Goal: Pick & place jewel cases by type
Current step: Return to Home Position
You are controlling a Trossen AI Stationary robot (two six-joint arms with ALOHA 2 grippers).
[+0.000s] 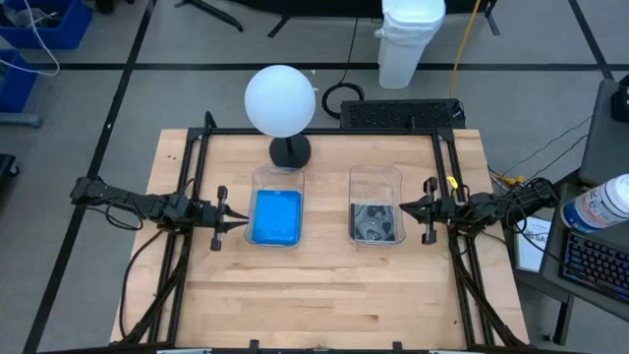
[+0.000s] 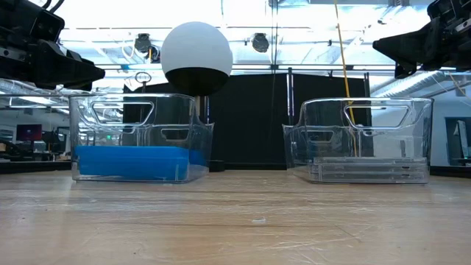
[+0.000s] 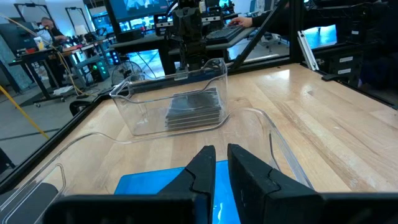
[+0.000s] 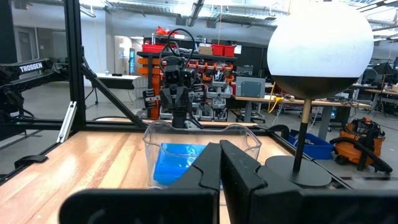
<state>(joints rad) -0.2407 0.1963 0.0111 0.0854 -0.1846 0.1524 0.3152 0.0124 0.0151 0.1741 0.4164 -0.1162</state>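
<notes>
Both arms sit at the table [image 1: 324, 295] sides, each outboard of its bin. The grippers point inward and, in the low view, hang clear above the wood.

Left gripper [image 1: 239, 224]: just beside the left bin [image 1: 278, 173], at its outer wall, not touching. The left wrist view shows the fingers drawn in with only a thin slit between them. It is slightly open, and the tips don't meet. Nothing is in it.

Right gripper [image 1: 405, 208]: just beside the right bin [image 1: 375, 171], at its outer wall, apart from it. The fingers are pressed together and it is empty.

Blue cases [image 1: 276, 216]: in the left bin, lying flat on its floor as a stack. I can't count them because they read as one blue slab.

Clear/black cases [image 1: 376, 222]: in the right bin, in a flat stack. From above, a disc shows through the top one. The low view shows several layers, and the stack ends well below the rim.

The bins stand upright side by side mid-table with a gap between them.

Globe lamp [image 1: 280, 100]: at the back of the table, with its dark base just behind the left bin.
</notes>
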